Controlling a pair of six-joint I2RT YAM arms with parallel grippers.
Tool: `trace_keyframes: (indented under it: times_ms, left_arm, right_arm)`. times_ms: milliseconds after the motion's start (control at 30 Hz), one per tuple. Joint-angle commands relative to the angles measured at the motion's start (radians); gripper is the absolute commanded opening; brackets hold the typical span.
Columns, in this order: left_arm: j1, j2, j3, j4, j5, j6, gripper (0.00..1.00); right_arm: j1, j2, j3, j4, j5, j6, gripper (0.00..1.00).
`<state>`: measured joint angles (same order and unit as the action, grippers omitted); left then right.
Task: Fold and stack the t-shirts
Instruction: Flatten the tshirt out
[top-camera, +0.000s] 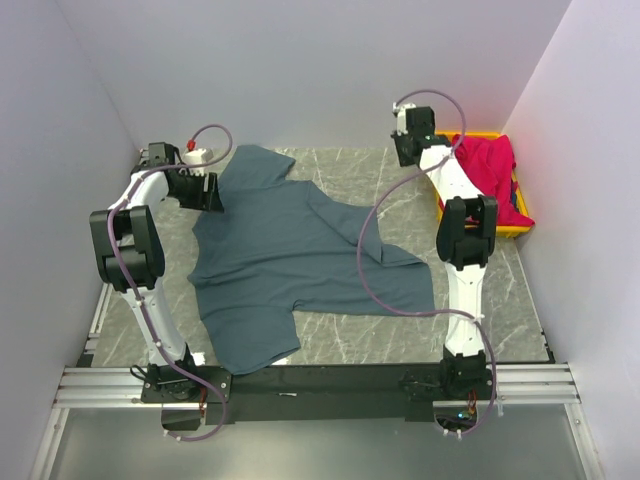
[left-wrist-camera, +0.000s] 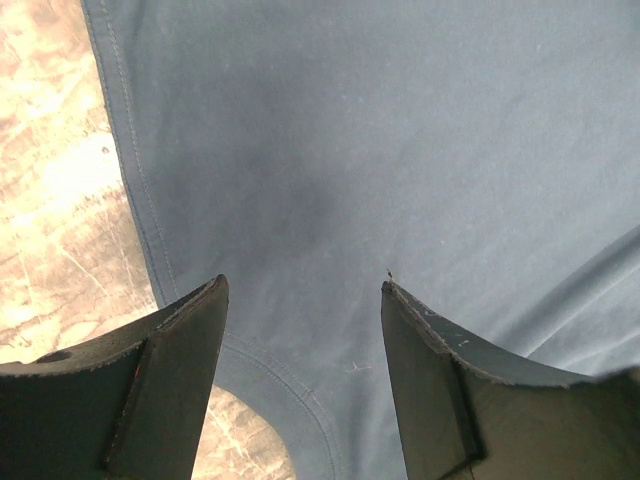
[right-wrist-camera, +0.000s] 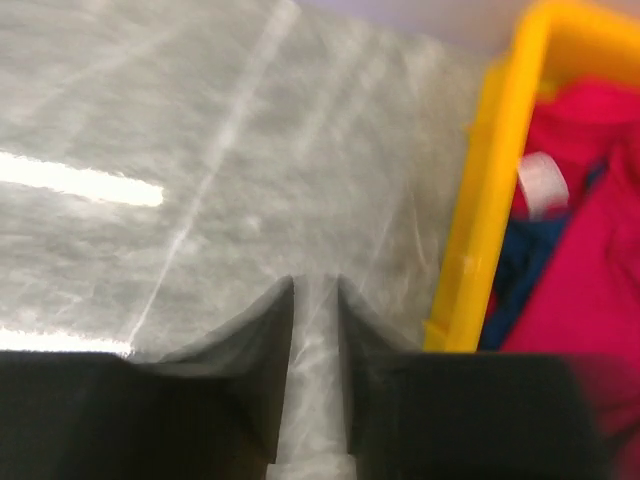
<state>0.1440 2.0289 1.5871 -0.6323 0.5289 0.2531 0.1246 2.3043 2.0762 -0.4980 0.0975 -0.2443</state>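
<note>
The slate blue-grey t-shirt (top-camera: 300, 255) lies spread open on the marble table, with one sleeve toward the far left and one at the near left. My left gripper (top-camera: 213, 192) is at its far left edge. In the left wrist view the left gripper (left-wrist-camera: 304, 283) is open and empty just above the blue cloth (left-wrist-camera: 350, 150), with a curved stitched hem below the jaws. The crimson red t-shirt (top-camera: 490, 170) lies bunched in the yellow bin (top-camera: 503, 232). My right gripper (top-camera: 408, 152) hovers left of the bin. In the right wrist view the right gripper (right-wrist-camera: 315, 282) is almost shut, holding nothing.
The yellow bin (right-wrist-camera: 490, 200) stands at the far right corner against the wall, and holds the red cloth (right-wrist-camera: 590, 260), a white label (right-wrist-camera: 542, 185) and some dark blue cloth (right-wrist-camera: 510, 270). Bare marble (left-wrist-camera: 60, 200) shows left of the shirt. Grey walls enclose three sides.
</note>
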Motion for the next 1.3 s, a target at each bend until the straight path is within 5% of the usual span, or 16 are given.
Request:
trace_keyframes:
  times_ms: [0,100,867,1133,1267]
  left_arm:
    - [-0.003,0.016,0.048,0.016,0.014,-0.017,0.68]
    - [-0.003,0.022,0.057,0.013,0.022,-0.020,0.68]
    - [-0.003,0.013,0.027,0.025,0.034,-0.021,0.68]
    - [-0.003,0.020,0.030,0.026,0.031,-0.025,0.68]
    - [-0.003,0.022,0.040,0.026,0.033,-0.029,0.68]
  right_arm:
    - [0.004,0.036,0.192,-0.142,-0.152,0.031,0.38]
    - [0.012,0.005,0.142,-0.218,-0.350,0.094,0.59]
    - [0.145,0.084,-0.016,-0.350,-0.283,0.060,0.63]
    - [0.153,0.115,0.051,-0.405,-0.219,0.057,0.50]
    - [0.158,0.147,0.102,-0.444,-0.180,0.045,0.36]
